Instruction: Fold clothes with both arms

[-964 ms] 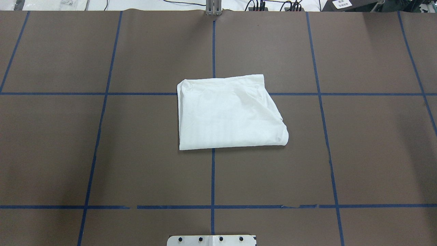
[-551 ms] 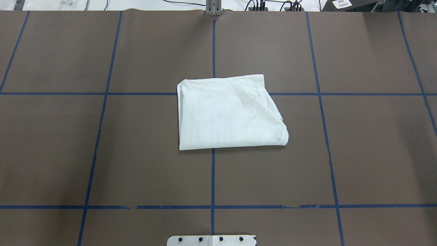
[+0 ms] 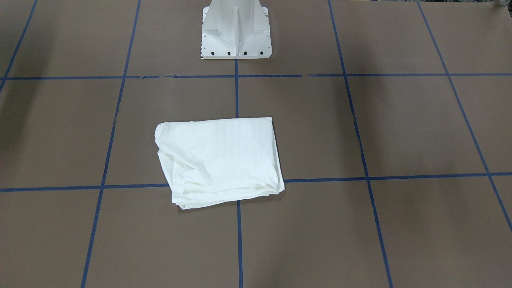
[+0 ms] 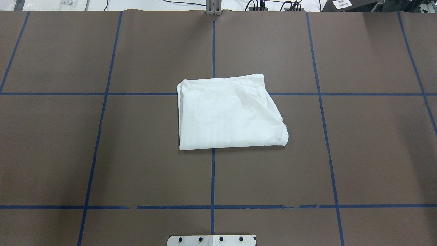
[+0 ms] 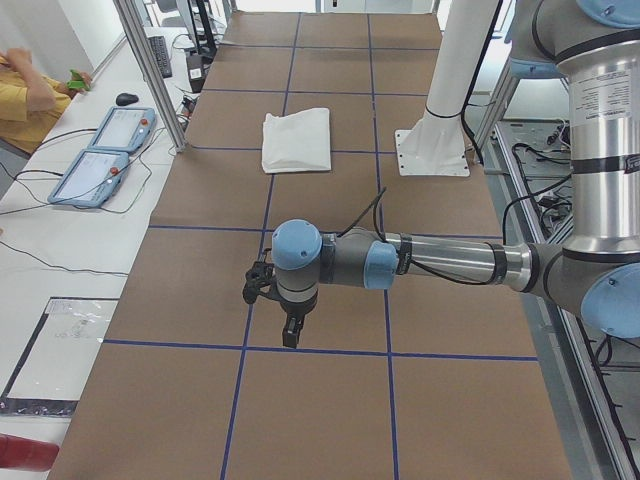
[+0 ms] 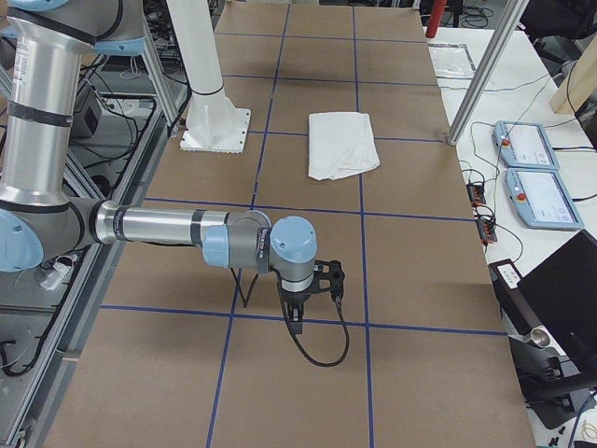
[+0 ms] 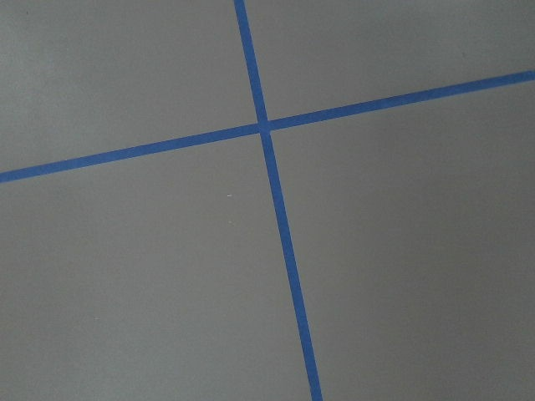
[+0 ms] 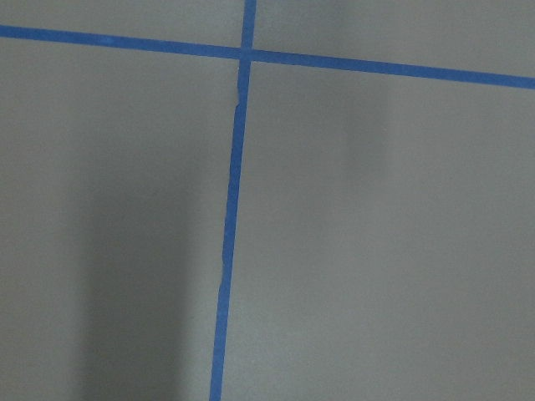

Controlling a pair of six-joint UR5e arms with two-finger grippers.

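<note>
We see the white shirt [image 4: 229, 112] folded in the middle of the bench [image 4: 375, 153]. The left hand [image 5: 287, 335] and right hand [image 6: 297, 322] hang near the bench's ends. Both are empty; we cannot tell whether they are open or closed.

**Non-task items, counter and surrounds**

Counter [image 4: 368, 153]: brown covering, marked with a blue tape grid [image 4: 212, 177].
White pedestal base [image 3: 236, 30]: bolted at the middle of the robot-side edge.
White side bench [image 5: 60, 250]: runs along the opposite edge and carries a blue-framed pendant [image 5: 122, 128], a second pendant [image 5: 88, 176] and a black mouse [image 5: 125, 99].
Person's yellow sleeve [image 5: 25, 90]: at the bench.
</note>
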